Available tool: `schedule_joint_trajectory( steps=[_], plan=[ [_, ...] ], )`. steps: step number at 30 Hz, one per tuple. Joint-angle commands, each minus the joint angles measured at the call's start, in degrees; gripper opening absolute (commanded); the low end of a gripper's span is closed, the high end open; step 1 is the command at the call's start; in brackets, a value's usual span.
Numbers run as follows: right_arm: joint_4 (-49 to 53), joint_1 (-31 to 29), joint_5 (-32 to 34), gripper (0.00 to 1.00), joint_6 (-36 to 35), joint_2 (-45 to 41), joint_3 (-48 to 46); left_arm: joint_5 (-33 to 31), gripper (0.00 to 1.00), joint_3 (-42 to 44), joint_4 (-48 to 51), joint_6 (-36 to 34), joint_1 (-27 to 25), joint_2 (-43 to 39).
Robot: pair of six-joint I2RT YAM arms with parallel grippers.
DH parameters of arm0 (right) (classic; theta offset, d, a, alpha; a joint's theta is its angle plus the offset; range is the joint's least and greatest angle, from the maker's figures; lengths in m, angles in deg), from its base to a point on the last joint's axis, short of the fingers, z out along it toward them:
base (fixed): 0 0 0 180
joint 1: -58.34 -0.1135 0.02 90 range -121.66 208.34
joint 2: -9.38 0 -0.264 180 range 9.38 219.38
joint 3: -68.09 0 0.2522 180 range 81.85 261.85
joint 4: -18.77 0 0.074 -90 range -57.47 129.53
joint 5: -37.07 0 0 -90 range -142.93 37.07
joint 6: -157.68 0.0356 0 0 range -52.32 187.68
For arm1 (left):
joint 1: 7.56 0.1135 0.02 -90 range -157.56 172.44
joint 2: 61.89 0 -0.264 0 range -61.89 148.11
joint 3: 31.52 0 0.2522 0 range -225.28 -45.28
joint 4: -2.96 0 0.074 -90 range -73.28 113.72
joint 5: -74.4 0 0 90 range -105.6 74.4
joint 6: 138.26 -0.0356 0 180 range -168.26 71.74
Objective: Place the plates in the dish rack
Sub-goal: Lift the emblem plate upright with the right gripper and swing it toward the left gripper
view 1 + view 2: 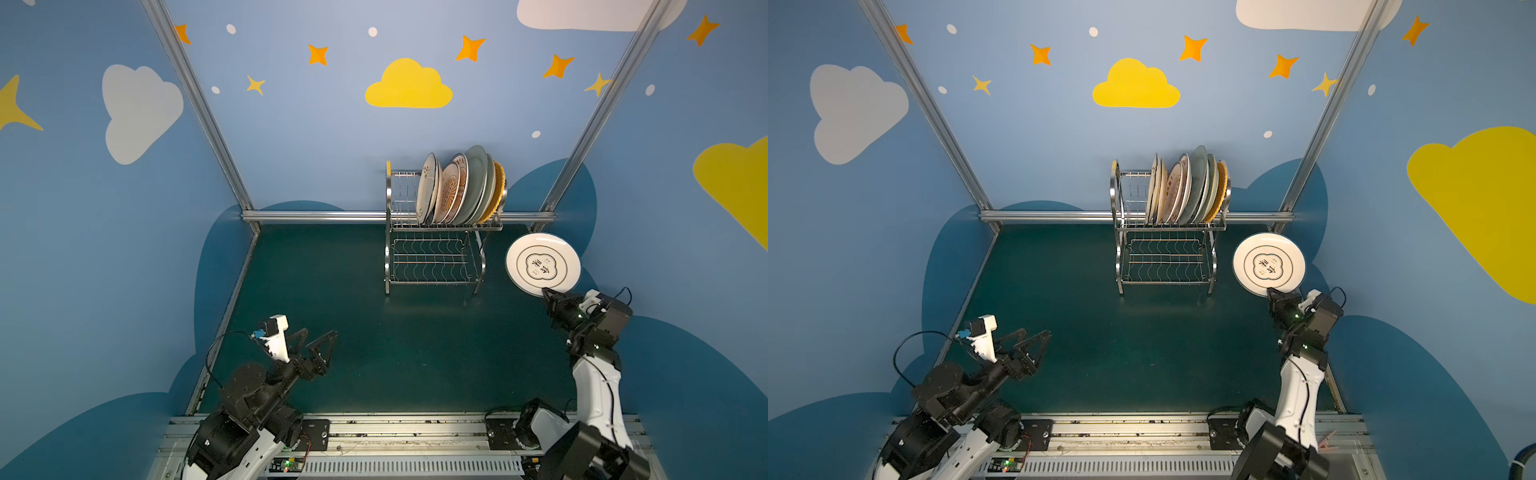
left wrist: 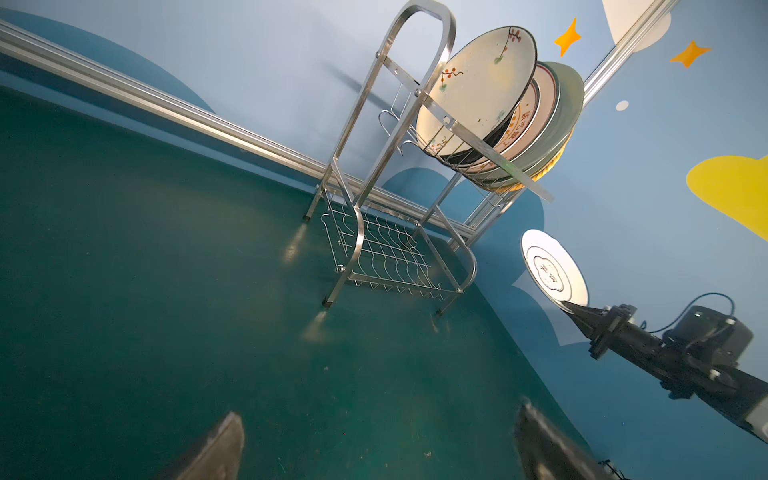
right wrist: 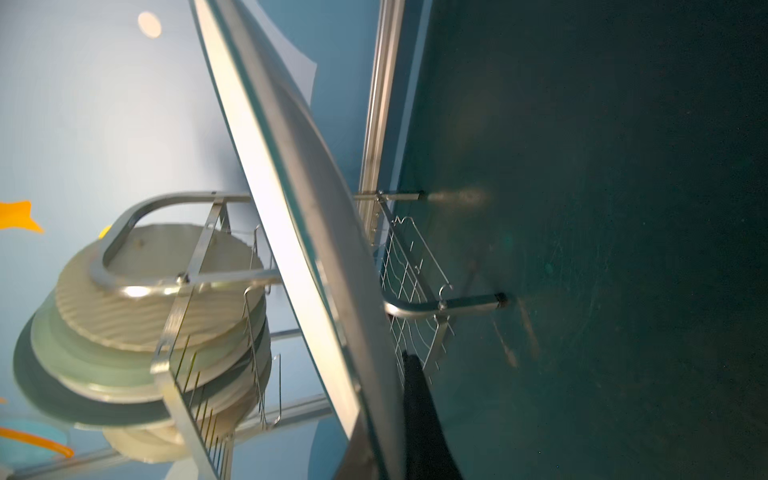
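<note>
Right end effector (image 1: pixel 547 295) clamping white plate (image 1: pixel 542 264), beside dish rack (image 1: pixel 446 227)

Two high stereo eyes, two close wrist cameras.
Both top views: from high above the near edge of the table (image 1: pixel 374 353), facing down and towards the far edge, wide enough for the dish rack (image 1: pixel 434 227) and the walls (image 1: pixel 311 124); near-identical, offset slightly sideways. Left wrist: low over the table, rolled askew, facing the dish rack and the white plate (image 2: pixel 555 266) from well back. Right wrist: very near, sighting edge-on along the white plate, dish rack behind. Shared by all four: dish rack, white plate, table.
</note>
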Motion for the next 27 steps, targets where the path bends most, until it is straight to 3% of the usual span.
schedule_joint_trajectory(
  steps=[1, 5, 8, 12, 16, 19, 23, 27],
  plan=[
    [8.9, -1.0, -6.0, 0.00, -5.4, -6.0, -1.3, 0.4, 1.00, 0.9, -2.6, -1.1, 0.2, -1.0],
    [18.0, -3.3, -10.4, 0.00, -10.4, -12.5, -1.8, 3.7, 1.00, 1.9, -4.7, -2.5, 0.3, -1.1],
    [20.1, -5.6, -12.1, 0.00, -13.2, -17.0, -2.6, 5.8, 1.00, 3.0, -8.0, 1.0, 0.3, -0.3],
    [25.9, -9.2, -11.9, 0.00, -18.4, -21.2, -0.6, 8.2, 1.00, 11.0, -21.6, 10.8, 0.2, 0.3],
    [34.3, -11.6, -11.9, 0.00, -24.1, -21.9, 2.3, 5.0, 1.00, 18.7, -39.5, 17.4, -3.1, 6.6],
    [35.7, -12.7, -12.3, 0.00, -25.5, -21.5, 2.2, -1.9, 1.00, 19.8, -47.4, 13.3, -10.0, 14.8],
    [36.4, -14.1, -13.0, 0.00, -26.6, -20.4, 2.3, -10.8, 1.00, 16.0, -54.6, 1.5, -21.2, 30.2],
    [37.0, -15.3, -12.9, 0.00, -27.0, -20.0, 2.4, -11.9, 1.00, 9.5, -57.0, -10.8, -27.9, 46.2]
  ],
)
